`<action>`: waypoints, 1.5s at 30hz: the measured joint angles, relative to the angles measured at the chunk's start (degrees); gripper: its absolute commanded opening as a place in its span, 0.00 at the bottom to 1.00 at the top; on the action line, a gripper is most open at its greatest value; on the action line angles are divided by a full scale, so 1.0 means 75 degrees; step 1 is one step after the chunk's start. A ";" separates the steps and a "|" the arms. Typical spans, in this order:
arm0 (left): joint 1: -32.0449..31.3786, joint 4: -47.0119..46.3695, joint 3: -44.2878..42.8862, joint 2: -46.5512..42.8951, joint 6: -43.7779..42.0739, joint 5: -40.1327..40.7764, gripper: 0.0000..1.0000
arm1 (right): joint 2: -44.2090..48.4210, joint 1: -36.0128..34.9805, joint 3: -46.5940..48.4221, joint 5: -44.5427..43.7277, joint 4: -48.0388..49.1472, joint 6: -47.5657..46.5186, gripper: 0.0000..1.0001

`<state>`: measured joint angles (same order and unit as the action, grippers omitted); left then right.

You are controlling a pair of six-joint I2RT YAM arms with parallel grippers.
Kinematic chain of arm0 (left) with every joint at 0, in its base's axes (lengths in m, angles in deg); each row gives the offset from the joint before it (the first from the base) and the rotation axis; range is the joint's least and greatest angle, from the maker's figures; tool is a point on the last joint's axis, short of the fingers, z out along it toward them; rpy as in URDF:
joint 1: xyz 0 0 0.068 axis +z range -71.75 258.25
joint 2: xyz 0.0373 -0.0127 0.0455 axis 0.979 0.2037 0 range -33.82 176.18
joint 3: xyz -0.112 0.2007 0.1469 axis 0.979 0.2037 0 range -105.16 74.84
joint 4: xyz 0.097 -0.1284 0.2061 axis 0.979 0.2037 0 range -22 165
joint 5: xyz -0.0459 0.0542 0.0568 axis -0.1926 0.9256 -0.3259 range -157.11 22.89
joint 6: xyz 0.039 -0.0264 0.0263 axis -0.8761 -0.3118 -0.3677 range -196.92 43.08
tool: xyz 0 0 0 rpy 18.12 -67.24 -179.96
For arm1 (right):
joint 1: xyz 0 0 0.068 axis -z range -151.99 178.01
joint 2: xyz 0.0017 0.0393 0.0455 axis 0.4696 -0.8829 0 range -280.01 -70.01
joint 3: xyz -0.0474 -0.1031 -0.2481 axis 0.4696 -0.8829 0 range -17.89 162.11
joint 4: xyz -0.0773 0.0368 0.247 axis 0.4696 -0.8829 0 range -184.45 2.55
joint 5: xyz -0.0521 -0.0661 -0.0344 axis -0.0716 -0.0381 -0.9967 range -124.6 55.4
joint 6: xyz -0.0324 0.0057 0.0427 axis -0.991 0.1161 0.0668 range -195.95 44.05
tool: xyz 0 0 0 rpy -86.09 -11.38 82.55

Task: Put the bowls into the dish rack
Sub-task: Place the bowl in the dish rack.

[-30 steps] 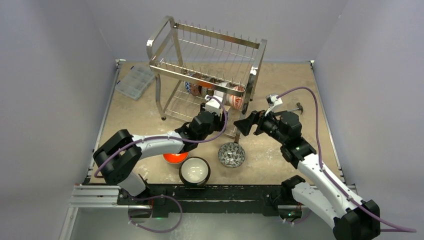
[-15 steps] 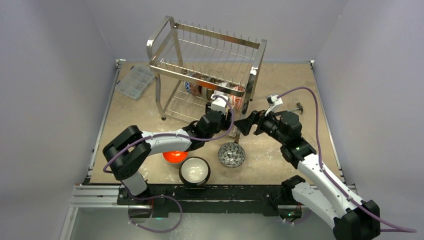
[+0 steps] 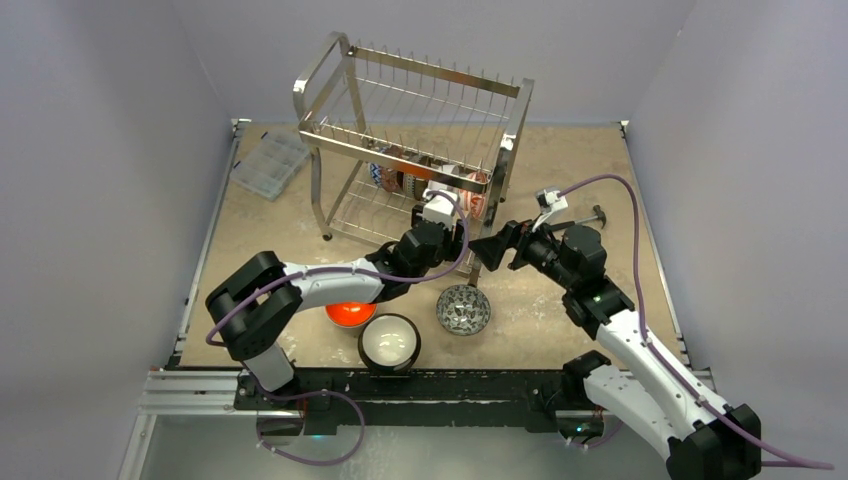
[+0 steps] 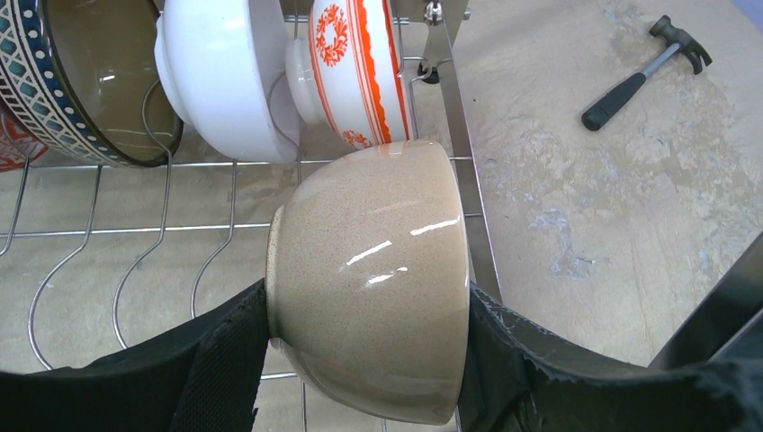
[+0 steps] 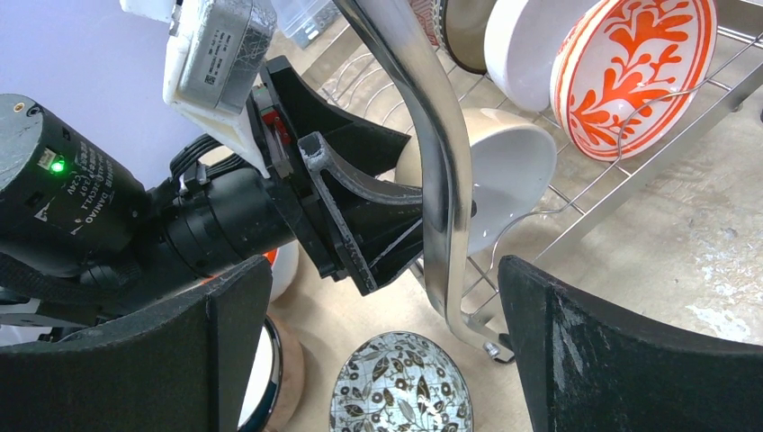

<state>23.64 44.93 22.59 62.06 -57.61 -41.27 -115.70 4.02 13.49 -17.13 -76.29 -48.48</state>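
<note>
Robotics lab test cell: plain grey panels (image 3: 100, 150) wall in a tan bench (image 3: 600, 160), where the left arm (image 3: 320, 285) and right arm (image 3: 640, 350), trailing purple cables (image 3: 607, 177), sit on an aluminium frame (image 3: 190, 390), alongside a steel dish rack (image 3: 420, 110), a hammer (image 3: 585, 218) and a clear parts box (image 3: 268, 163).

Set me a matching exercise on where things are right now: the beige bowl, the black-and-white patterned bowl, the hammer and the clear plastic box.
Things:
1. beige bowl
2. black-and-white patterned bowl
3. hammer
4. clear plastic box

Places:
A. lying on the table to the right of the dish rack
B. on the table to the left of the rack, toward the far corner
C. gripped in the left end effector at the rack's lower tier
D. on the table in front of the rack's near right leg

Pairs: 1-C, 2-D, 3-A, 4-B
</note>
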 measured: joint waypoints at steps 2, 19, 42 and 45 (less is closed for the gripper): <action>0.0017 -0.0108 0.0058 -0.0003 -0.0061 -0.0079 0.18 | 0.0000 0.0000 0.0000 0.0000 0.0009 0.0000 0.97; 0.0012 -0.0478 0.0501 -0.0326 0.0294 -0.0828 0.71 | 0.0003 0.0000 -0.0017 0.0000 0.0082 0.0085 0.97; 0.0017 -0.0125 0.0676 -0.1536 0.0699 -0.0871 0.89 | -0.0149 0.0000 -0.0067 0.0009 0.0358 0.0140 0.77; 0.0032 0.0067 0.0737 -0.1871 0.0758 -0.0880 0.89 | -0.0318 0.0000 -0.0067 -0.0009 0.0411 0.0152 0.65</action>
<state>23.88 45.43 28.12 48.02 -51.93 -47.87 -118.08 4.02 12.98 -17.19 -73.21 -47.35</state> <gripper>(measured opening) 0.889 0.750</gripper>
